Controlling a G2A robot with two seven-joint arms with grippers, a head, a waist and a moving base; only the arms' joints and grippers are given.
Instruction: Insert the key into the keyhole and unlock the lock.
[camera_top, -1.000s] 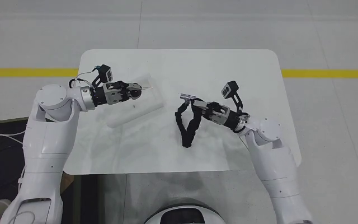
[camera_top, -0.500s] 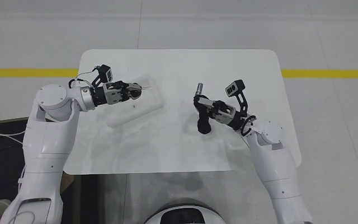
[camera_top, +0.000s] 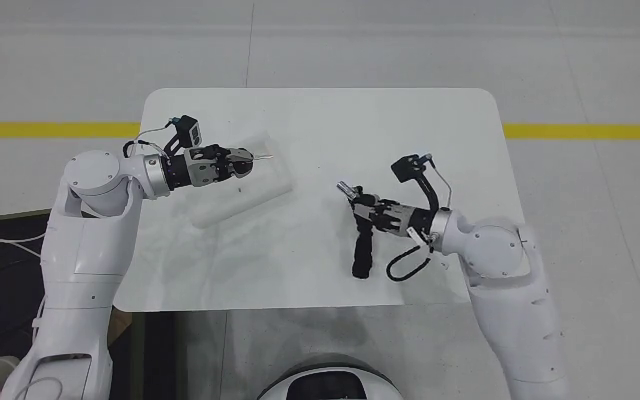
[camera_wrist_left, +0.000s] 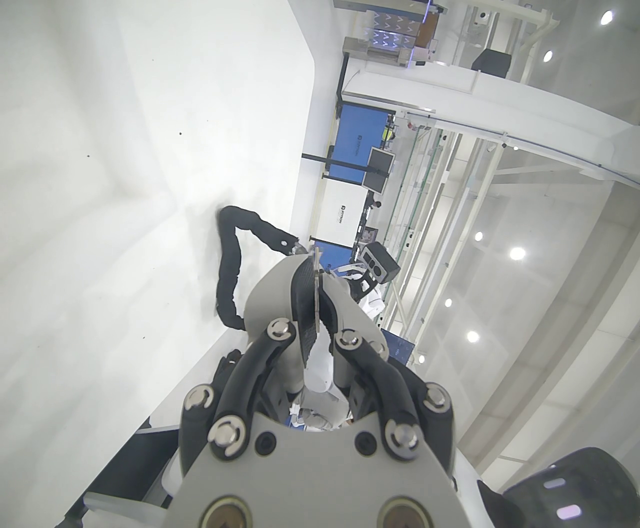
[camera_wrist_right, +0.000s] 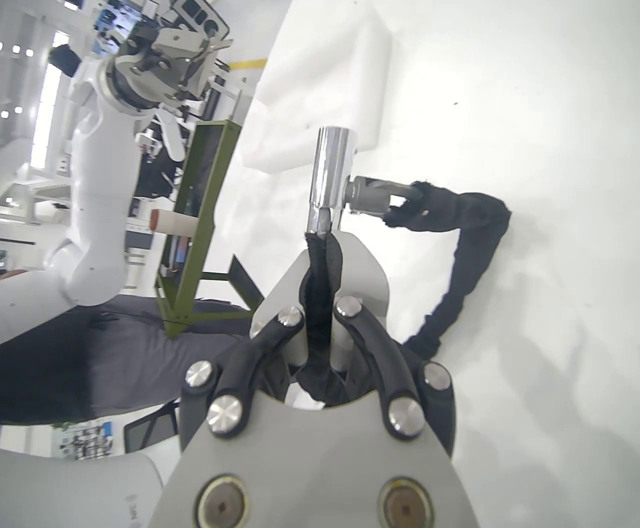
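Key and lock held in separate grippers

Left gripper (camera_top: 243, 160) pinches the key (camera_wrist_left: 317, 295) near the tabletop's (camera_top: 400, 120) left edge. Right gripper (camera_wrist_right: 322, 260) clamps the lock's (camera_wrist_right: 330, 170) black cable mid-table, well apart from the key.

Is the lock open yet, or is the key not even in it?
Not yet. Done: both parts are gripped. The left gripper is shut on the key, and the right gripper is shut on the lock, by the black sleeve below its silver barrel. In hand: they are held well apart over the table. Left: bring them together, push the key in, turn it.
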